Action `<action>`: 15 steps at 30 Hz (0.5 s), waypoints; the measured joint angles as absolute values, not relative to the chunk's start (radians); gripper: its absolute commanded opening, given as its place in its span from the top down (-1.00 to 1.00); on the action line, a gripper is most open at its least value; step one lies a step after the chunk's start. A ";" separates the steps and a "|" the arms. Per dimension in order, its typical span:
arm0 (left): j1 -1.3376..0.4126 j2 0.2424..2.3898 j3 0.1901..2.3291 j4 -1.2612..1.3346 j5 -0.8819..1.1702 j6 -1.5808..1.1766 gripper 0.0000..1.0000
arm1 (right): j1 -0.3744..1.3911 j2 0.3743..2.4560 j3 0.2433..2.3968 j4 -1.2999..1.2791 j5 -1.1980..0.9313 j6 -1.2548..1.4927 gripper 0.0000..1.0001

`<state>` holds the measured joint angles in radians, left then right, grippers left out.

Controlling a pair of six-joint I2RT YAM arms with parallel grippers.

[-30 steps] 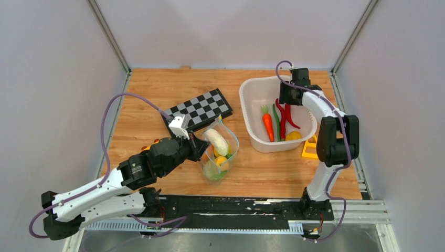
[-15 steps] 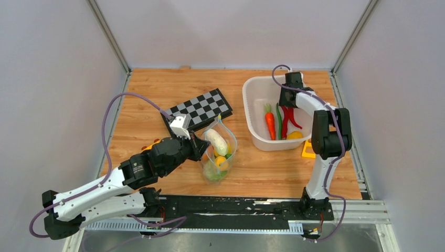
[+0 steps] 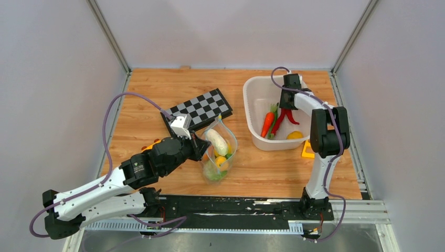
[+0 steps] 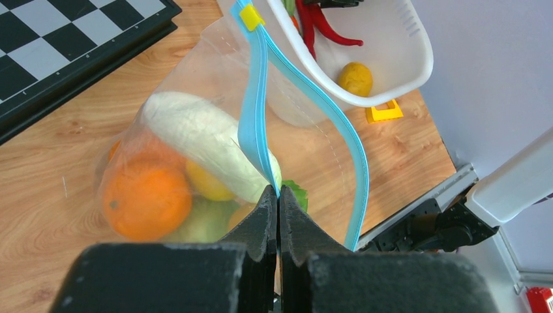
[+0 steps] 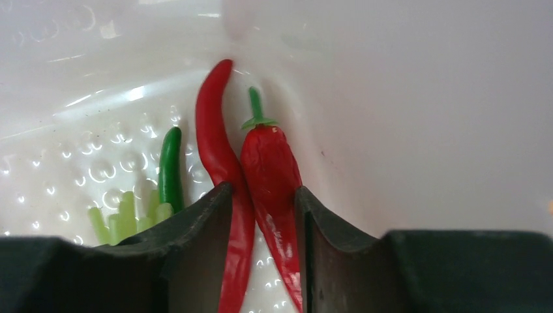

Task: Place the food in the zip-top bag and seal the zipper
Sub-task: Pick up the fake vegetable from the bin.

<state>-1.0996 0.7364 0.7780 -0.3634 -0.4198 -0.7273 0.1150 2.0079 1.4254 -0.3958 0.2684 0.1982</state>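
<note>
Pinching zipper (image 4: 253, 124) w/ left gripper (image 4: 278, 202), jaws pressed together on the teal strip, apparently to prop zip-top bag (image 3: 226, 137) upright w/ mouth gaping, just beside white basket (image 3: 252, 89) on its left-arm side. Already bagged: white radish (image 4: 202, 143), orange (image 4: 147, 199), lemon (image 4: 207, 182), sth green underneath. Straddling two red peppers (image 5: 270, 163) inside basket w/ right gripper (image 5: 264, 195), fingers against both flanks, prob. lined up along their length for a clean lift; firm clamp or not, can't tell. Also in basket: green pepper (image 5: 171, 166), carrot (image 3: 268, 123), yellow fruit (image 4: 356, 78). Just outside basket's near corner, yellow toy (image 4: 383, 112), not food. No brand, label or legible writing anywhere; only a yellow slider tab (image 4: 251, 17) at zipper's basket-side end.
</note>
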 measured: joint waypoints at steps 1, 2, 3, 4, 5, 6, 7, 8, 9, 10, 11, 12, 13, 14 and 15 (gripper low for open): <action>-1.100 0.736 0.778 -0.363 -0.419 -0.727 1.00 | 0.115 2.008 1.425 -0.397 0.266 0.195 0.24; -1.100 0.736 0.778 -0.363 -0.419 -0.727 1.00 | 0.115 2.008 1.426 -0.398 0.260 0.191 0.22; -1.100 0.735 0.778 -0.364 -0.419 -0.727 1.00 | 0.115 2.008 1.430 -0.401 0.254 0.185 0.19; -1.100 0.735 0.778 -0.364 -0.419 -0.727 1.00 | 0.115 2.008 1.432 -0.405 0.249 0.181 0.14; -1.100 0.733 0.778 -0.364 -0.419 -0.727 1.00 | 0.115 2.010 1.441 -0.416 0.239 0.174 0.11; -1.100 0.730 0.778 -0.364 -0.420 -0.727 1.00 | 0.115 2.014 1.449 -0.424 0.227 0.167 0.10; -1.100 0.728 0.778 -0.365 -0.420 -0.727 1.00 | 0.115 2.019 1.458 -0.430 0.218 0.157 0.09; -1.100 0.725 0.778 -0.367 -0.420 -0.727 1.00 | 0.115 2.027 1.468 -0.435 0.211 0.147 0.11; -1.100 0.721 0.778 -0.369 -0.421 -0.727 1.00 | 0.115 2.034 1.477 -0.439 0.207 0.138 0.13; -1.100 0.717 0.778 -0.371 -0.421 -0.727 1.00 | 0.115 2.043 1.492 -0.451 0.203 0.128 0.18; -1.100 0.712 0.778 -0.374 -0.423 -0.727 1.00 | 0.115 2.054 1.509 -0.465 0.195 0.120 0.21; -1.100 0.706 0.776 -0.375 -0.425 -0.727 1.00 | 0.115 2.060 1.520 -0.475 0.188 0.111 0.23; -1.100 0.700 0.775 -0.377 -0.428 -0.727 1.00 | 0.115 2.062 1.526 -0.480 0.178 0.105 0.28; -1.100 0.697 0.774 -0.378 -0.428 -0.727 1.00 | 0.115 2.062 1.528 -0.481 0.167 0.101 0.31; -1.100 0.694 0.773 -0.379 -0.428 -0.727 1.00 | 0.115 2.062 1.528 -0.481 0.156 0.099 0.32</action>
<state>-1.0996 0.6941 0.7727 -0.3786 -0.4282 -0.7269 0.1146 2.0621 1.5284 -0.4808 0.1558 0.0990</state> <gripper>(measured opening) 0.007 0.379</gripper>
